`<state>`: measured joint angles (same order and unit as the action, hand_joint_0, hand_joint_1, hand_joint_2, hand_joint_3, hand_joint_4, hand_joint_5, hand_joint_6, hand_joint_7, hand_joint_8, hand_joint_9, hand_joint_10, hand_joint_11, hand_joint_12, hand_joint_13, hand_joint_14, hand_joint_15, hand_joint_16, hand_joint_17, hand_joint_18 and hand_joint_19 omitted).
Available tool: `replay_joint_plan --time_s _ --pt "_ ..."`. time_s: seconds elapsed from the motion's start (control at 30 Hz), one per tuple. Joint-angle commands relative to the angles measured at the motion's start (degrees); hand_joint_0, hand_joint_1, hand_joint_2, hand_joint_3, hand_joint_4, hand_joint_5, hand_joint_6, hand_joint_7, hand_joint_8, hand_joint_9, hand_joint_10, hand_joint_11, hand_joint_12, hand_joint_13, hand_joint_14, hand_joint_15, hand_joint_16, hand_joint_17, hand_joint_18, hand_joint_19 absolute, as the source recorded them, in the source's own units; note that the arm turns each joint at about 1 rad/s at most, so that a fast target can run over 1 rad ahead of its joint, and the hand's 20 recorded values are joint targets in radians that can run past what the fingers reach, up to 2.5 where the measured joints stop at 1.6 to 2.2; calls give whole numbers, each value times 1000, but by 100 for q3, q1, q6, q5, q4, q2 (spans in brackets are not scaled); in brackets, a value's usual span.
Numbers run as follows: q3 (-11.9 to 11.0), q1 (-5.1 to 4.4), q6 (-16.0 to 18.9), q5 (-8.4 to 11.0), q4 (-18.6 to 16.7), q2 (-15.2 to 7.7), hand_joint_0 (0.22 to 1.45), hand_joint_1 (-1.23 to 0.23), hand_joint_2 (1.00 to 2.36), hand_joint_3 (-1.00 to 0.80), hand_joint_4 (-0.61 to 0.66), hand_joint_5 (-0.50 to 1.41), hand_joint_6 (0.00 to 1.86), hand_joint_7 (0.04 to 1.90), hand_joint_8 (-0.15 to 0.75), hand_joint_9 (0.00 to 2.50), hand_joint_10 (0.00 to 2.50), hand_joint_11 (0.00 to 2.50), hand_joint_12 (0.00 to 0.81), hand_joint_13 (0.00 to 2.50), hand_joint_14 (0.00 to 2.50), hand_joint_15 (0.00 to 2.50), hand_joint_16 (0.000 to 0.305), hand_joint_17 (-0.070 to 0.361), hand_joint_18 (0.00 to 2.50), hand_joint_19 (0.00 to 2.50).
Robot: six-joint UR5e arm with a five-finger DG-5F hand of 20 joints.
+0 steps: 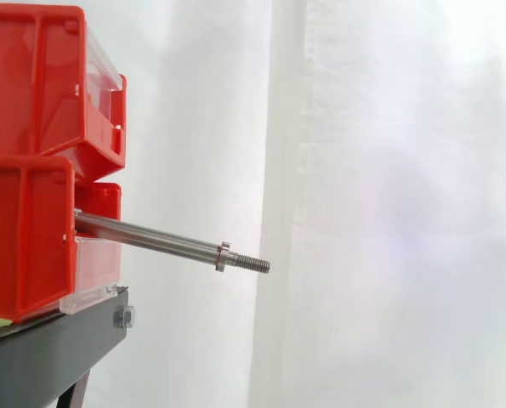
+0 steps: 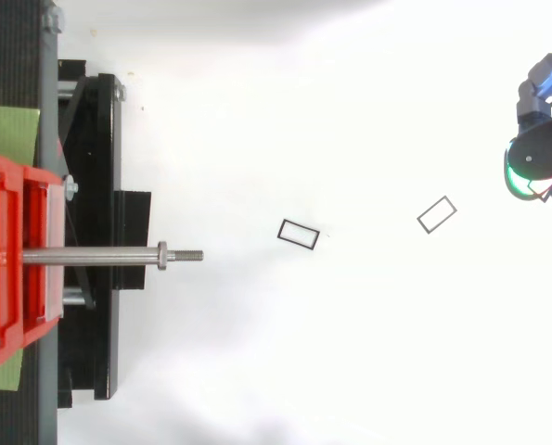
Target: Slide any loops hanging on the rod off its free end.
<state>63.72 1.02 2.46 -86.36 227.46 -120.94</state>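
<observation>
The long steel rod with a threaded tip (image 1: 150,239) juts bare from the stacked red plastic bins (image 1: 31,170) on the black metal stand (image 1: 57,348). From above, two thin black rectangular loops, perhaps wire, lie on the white floor (image 2: 350,352) beyond the rod's free end: the near loop (image 2: 299,234) and the far loop (image 2: 436,214). Farther still from the rod hangs the robot hand (image 2: 543,153); whether it grips anything I cannot tell.

There are two thin rectangular loops, a near loop (image 2: 301,226) and a far loop (image 2: 432,209). One steel rod (image 1: 150,239) bears one collar (image 1: 223,256). Two stacked red bins show, an upper bin (image 1: 40,76) and a lower bin (image 1: 23,238), on one black stand (image 2: 95,139). There is one hand (image 2: 543,153).
</observation>
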Motion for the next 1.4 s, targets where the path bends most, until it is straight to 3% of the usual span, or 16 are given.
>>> replay_joint_plan --time_s 0.0,0.23,0.4,0.67,0.77,1.0,1.2,1.37 --pt "0 -23 0 5 0 0 566 -558 1000 -500 121 -110 882 1020 277 1064 13 393 338 734 9 244 45 102 728 477" --pt "0 -23 0 5 0 0 510 -550 1000 -500 142 -121 835 928 284 1039 12 367 358 739 8 241 49 110 749 467" --pt "0 -23 9 5 0 0 439 -636 1000 -500 189 -112 760 909 299 1019 11 352 385 735 8 220 56 125 777 436" --pt "0 -32 26 14 -9 0 410 -739 1000 -500 227 -88 607 1085 300 967 10 318 390 708 7 192 58 130 758 396" --pt "0 -32 26 14 -9 0 463 -798 1000 -500 195 -89 588 1146 284 945 11 325 369 682 7 204 53 119 708 412" --pt "0 -32 44 23 -9 0 614 -793 1004 -449 114 -124 774 962 249 923 13 347 335 650 8 210 45 102 650 443" --pt "0 -32 44 23 -9 0 596 -738 1018 -232 89 -137 877 953 263 954 13 360 339 656 8 218 45 102 659 458" --pt "0 -32 44 23 -9 0 589 -714 1015 -152 57 -125 898 945 285 987 13 339 363 679 8 214 51 114 704 437"
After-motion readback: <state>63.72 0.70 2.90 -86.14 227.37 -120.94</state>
